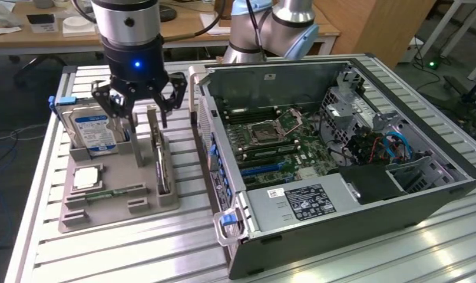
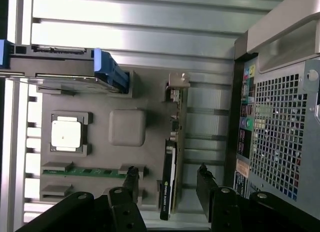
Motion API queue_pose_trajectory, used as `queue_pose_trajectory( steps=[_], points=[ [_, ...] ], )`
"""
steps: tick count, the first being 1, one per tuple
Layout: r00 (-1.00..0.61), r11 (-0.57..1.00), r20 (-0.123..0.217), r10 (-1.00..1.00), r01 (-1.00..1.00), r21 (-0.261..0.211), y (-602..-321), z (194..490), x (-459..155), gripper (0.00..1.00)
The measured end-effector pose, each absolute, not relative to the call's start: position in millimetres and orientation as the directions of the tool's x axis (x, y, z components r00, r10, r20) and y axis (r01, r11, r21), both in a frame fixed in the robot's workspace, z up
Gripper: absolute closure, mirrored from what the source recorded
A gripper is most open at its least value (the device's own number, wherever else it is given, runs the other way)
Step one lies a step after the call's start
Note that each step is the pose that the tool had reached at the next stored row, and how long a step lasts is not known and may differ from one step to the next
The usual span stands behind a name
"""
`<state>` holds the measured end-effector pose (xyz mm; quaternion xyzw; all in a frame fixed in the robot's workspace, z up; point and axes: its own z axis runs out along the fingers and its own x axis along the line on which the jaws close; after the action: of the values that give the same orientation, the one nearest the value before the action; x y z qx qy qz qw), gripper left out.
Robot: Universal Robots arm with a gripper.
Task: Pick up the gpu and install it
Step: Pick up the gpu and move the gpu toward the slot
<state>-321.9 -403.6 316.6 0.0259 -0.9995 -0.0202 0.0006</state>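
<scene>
wrist view: gripper (image 2: 167,168) astride green-logoed gpu (image 2: 176,123)

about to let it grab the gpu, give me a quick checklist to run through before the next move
1. gripper open: ok, jaws apart.
2. gpu between the fingers: ok in the wrist view.
3. gpu upright in its tray: ok.
4. hard drive apart from the fingers: ok.
5. computer case side open: ok.
6. blue card slot free: cannot tell.
</scene>
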Motion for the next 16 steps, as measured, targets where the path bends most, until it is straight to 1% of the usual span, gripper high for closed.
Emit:
queue_pose_trajectory(
  steps=[16],
  points=[
    [-0.998, 0.998, 0.000, -0.056, -0.056, 0.040, -405.4, 303.6, -321.9, 0.41]
  ],
)
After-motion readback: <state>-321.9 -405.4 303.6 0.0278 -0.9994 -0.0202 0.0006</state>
